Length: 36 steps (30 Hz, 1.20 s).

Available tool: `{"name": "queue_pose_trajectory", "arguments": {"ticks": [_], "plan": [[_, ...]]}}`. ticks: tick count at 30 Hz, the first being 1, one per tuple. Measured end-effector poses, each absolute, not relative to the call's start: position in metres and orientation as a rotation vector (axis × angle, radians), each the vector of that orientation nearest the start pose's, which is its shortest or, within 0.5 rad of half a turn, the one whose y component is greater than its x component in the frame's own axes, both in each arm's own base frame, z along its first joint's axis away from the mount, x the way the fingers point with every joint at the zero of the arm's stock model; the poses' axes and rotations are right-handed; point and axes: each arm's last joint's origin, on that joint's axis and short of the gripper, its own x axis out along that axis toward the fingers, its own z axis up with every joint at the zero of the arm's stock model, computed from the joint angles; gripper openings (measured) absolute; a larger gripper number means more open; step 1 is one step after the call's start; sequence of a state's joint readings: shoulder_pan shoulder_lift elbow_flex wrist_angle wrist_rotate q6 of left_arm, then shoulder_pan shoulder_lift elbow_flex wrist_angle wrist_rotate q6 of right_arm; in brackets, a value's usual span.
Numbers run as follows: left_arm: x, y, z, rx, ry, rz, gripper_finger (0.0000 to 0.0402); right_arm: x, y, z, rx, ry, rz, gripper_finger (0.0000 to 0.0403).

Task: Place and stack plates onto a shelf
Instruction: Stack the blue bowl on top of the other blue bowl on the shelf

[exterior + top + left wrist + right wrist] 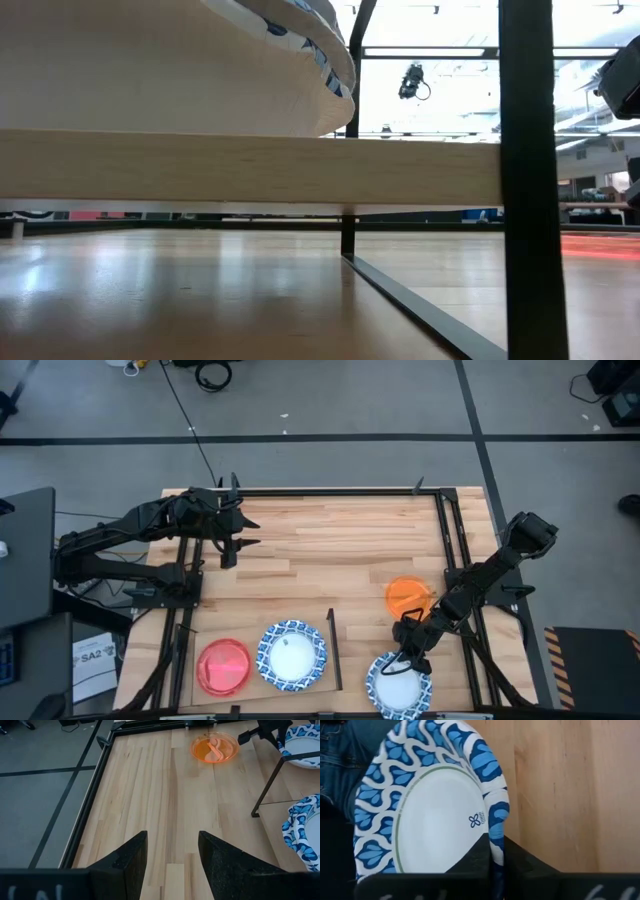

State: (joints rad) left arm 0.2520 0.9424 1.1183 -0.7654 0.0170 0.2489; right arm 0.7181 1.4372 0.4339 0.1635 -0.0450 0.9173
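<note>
My right gripper (405, 658) is shut on a blue-and-white plate (398, 685) at the table's near edge, right of the shelf. A second blue-and-white plate (292, 655) and a red plate (224, 666) lie flat on the pale shelf panel (250, 628). In the low view, a patterned plate (325, 50) sits above the shelf's edge (250, 165). An orange plate (408, 595) lies on the tabletop just beyond my right gripper. My left gripper (172, 855) is open and hovers over bare wood near the far left corner. My right gripper pinches the blue-and-white plate's patterned rim (496, 832) between its two fingers (475, 857), one on each face of the rim. It comes at the plate from the far side, slanting down. I cannot tell whether the plate is lifted clear.
A black frame (448, 540) runs along the table's sides, and the shelf's thin black bar (333, 650) stands between the two patterned plates. A black post (525, 180) rises in the low view. Blue denim (337, 750) shows beyond the held plate. Bare wood (330, 545) fills the table's middle.
</note>
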Motion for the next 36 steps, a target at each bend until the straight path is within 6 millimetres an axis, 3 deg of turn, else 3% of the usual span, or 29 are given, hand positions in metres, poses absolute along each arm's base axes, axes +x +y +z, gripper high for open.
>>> {"name": "queue_pose_trajectory", "arguments": {"ticks": [7, 18, 36], "plan": [[0.17, 0.043, 0.365, 0.162, 0.61, 0.154, 0.0183, 0.173, 0.154, 0.119, 0.546, 1.061, 0.293, 0.0008], [0.171, 0.044, 0.367, 0.164, 0.593, 0.157, 0.0183, 0.174, 0.152, 0.121, 0.61, 1.096, 0.301, 0.0008], [0.172, 0.044, 0.367, 0.163, 0.588, 0.157, 0.0183, 0.174, 0.122, 0.172, 0.753, 0.916, 0.325, 0.0008]]}}
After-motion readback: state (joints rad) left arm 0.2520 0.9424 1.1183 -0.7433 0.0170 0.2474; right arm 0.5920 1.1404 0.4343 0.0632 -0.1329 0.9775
